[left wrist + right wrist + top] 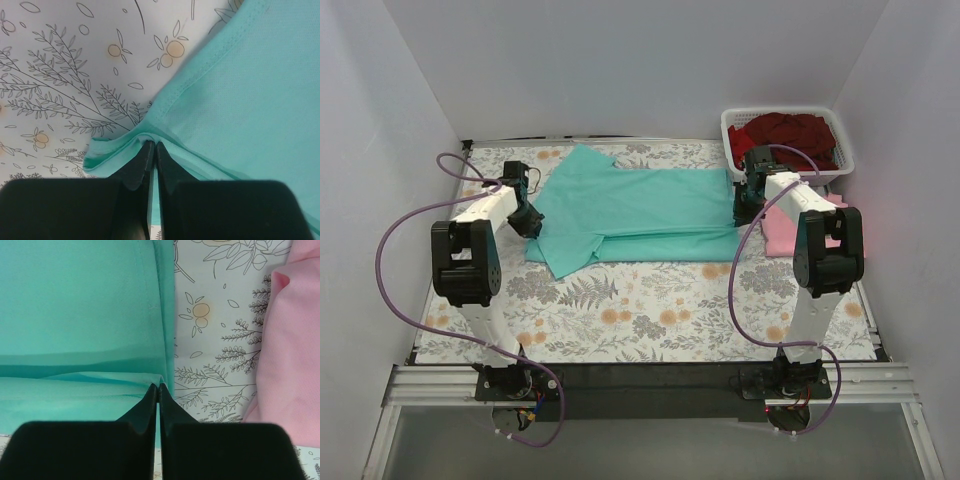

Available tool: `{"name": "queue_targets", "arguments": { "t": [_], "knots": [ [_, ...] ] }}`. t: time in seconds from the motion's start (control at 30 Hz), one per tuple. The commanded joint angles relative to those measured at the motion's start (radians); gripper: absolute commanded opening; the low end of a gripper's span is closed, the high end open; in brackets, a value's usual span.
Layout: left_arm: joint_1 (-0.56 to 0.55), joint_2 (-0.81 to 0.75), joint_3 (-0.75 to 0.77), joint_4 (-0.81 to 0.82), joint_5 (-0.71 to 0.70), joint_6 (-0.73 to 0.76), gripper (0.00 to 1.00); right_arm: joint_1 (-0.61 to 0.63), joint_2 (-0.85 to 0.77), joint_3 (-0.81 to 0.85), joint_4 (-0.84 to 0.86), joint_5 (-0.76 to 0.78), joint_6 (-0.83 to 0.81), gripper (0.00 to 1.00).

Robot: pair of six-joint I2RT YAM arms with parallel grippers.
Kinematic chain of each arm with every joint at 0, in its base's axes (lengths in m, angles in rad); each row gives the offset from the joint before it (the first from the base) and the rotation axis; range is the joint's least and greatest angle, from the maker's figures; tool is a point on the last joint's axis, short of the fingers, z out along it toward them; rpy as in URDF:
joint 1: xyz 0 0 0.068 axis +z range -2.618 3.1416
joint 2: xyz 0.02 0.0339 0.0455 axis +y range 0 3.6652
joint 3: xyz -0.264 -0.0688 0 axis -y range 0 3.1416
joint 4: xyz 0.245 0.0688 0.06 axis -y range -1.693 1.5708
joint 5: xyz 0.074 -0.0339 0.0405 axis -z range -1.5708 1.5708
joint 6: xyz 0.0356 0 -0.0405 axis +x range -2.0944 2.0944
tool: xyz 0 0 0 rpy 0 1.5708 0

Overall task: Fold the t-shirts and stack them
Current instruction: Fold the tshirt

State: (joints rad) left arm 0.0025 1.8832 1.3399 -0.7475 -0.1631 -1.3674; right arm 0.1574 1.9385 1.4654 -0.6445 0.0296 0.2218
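A teal-green t-shirt (640, 210) lies spread across the far middle of the table, its near edge folded over. My left gripper (528, 218) is shut on its left edge, pinching a fold of the teal cloth (135, 137). My right gripper (745, 205) is shut on its right edge, with the teal hem (162, 375) between the fingertips. A light pink t-shirt (790, 225) lies folded under my right arm, and shows in the right wrist view (290, 350). Dark red t-shirts (785, 135) fill the basket.
A white lattice basket (835, 125) stands at the far right corner. The table has a floral cloth (650, 310). White walls close in the left, back and right sides. A black rail runs along the near edge by the arm bases.
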Motion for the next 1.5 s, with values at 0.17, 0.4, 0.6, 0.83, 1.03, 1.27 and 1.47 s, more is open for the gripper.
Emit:
{"name": "queue_targets", "arguments": {
  "t": [0.17, 0.4, 0.6, 0.83, 1.03, 1.27, 1.47],
  "knots": [
    [0.042, -0.027, -0.013, 0.046, -0.018, 0.007, 0.0, -0.016, 0.045, -0.01, 0.051, -0.014, 0.01, 0.01],
    [0.04, -0.03, -0.031, 0.091, 0.026, 0.022, 0.02, -0.018, 0.06, -0.017, 0.066, -0.014, 0.017, 0.03],
    [0.04, -0.053, -0.013, 0.103, 0.069, 0.042, 0.13, -0.018, 0.022, -0.014, 0.063, -0.008, 0.024, 0.25],
    [0.039, -0.205, -0.024, 0.105, 0.088, 0.062, 0.5, -0.016, -0.12, -0.057, 0.059, -0.022, 0.042, 0.47],
    [0.018, -0.37, -0.148, 0.08, 0.088, 0.054, 0.6, -0.006, -0.28, -0.204, 0.06, -0.078, 0.051, 0.61],
    [-0.116, -0.538, -0.369, 0.045, 0.071, 0.013, 0.56, 0.013, -0.472, -0.398, 0.072, -0.109, 0.021, 0.64],
    [-0.163, -0.532, -0.455, 0.079, 0.036, -0.032, 0.43, 0.018, -0.61, -0.506, 0.074, -0.157, -0.004, 0.64]
  ]
}}
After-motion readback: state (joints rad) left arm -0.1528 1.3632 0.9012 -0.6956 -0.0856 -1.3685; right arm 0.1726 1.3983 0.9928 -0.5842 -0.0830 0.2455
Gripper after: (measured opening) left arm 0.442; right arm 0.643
